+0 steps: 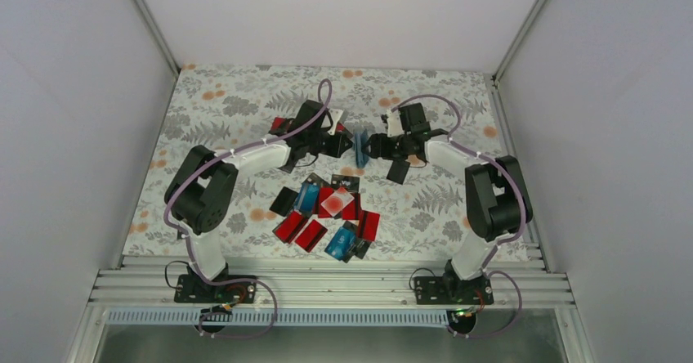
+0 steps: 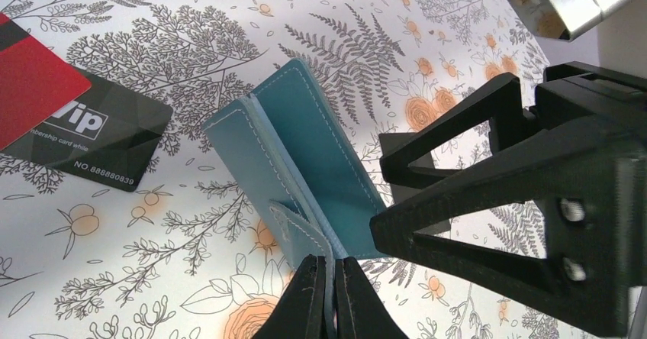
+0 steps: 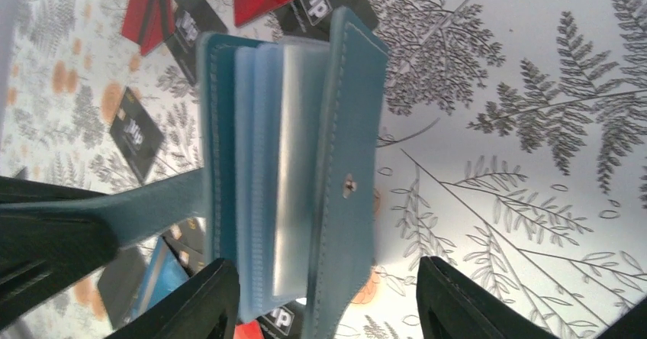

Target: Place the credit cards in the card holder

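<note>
Card holder (image 2: 305,156) in left gripper (image 2: 329,278)

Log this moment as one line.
left claw: shut on card holder | right claw: open, straddling it | sleeves: look empty | credit cards: loose on table

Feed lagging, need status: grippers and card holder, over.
Left gripper shut on card holder flap. Right gripper open at holder's mouth, sleeves look empty. Credit cards loose on table. No obstruction seen.
</note>
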